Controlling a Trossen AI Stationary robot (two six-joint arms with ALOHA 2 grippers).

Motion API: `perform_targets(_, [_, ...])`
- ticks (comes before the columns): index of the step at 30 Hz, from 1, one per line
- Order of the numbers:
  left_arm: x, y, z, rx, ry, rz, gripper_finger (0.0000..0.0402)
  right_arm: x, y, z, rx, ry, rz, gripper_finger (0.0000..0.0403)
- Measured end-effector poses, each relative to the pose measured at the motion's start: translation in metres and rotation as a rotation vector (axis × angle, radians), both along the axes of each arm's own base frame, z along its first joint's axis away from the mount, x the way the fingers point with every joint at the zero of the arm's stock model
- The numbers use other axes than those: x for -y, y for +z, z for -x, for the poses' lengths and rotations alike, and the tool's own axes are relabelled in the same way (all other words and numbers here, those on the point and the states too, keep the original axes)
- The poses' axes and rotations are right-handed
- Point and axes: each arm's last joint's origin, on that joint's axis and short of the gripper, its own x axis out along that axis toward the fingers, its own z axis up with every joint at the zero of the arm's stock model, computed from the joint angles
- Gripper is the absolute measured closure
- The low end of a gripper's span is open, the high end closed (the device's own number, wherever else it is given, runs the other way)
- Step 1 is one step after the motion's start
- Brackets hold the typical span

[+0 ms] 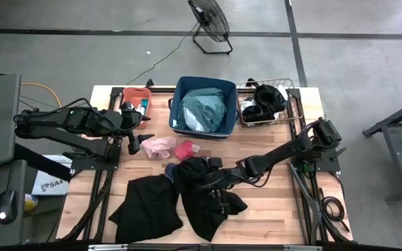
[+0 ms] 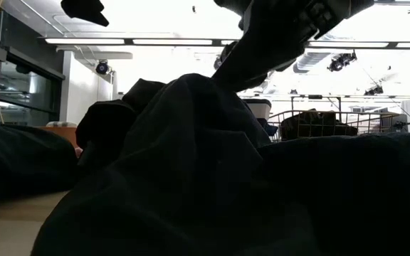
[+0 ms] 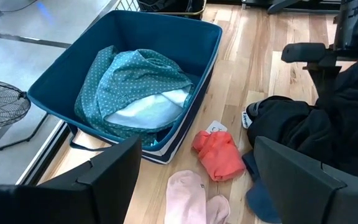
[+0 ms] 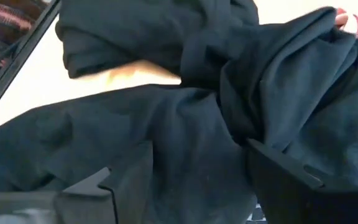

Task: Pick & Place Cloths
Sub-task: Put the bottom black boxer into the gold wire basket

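Observation:
A heap of black cloths [image 1: 199,192] lies near the table's front middle, with a second black cloth [image 1: 145,209] spread flat to its left. My right gripper [image 1: 202,183] is low over the heap and open; a raised black fold [image 4: 229,130] fills the space between its fingers. A pink cloth [image 1: 158,145], a red one [image 1: 184,149] and a blue piece [image 1: 169,169] lie on the wood farther back. My left gripper [image 1: 135,143] waits open at the table's left, holding nothing. My right gripper comes slanting down from the table's right, its open fingers [image 4: 89,190] on either side of the black cloth's raised fold [image 4: 216,106]. Whether the fingers touch the cloth I cannot tell.
A navy bin [image 1: 180,104] at the back middle holds a teal dotted shirt [image 3: 135,74] over a white piece. A wire basket [image 1: 300,104] to its right holds black cloth. An orange bin [image 1: 137,94] stands at the back left. The front right of the table is bare wood.

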Motion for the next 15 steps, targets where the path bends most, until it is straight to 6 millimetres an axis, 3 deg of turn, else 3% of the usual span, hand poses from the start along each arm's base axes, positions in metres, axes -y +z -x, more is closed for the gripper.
perform_targets(5, [0.000, 0.000, 0.000, 0.000, 0.000, 0.000, 0.0096, 0.000, 0.002, -0.001, 0.018, 0.002, -0.007, 0.0217])
perform_targets(11, [0.000, 0.000, 0.000, 0.000, 0.000, 0.000, 0.0096, -0.002, 0.007, 0.000, 0.020, 0.048, -0.062, 0.0378])
perform_targets(15, [0.000, 0.000, 0.000, 0.001, 0.002, 0.003, 0.0096, -0.001, 0.016, 0.003, 0.032, 0.019, -0.109, 0.0398])
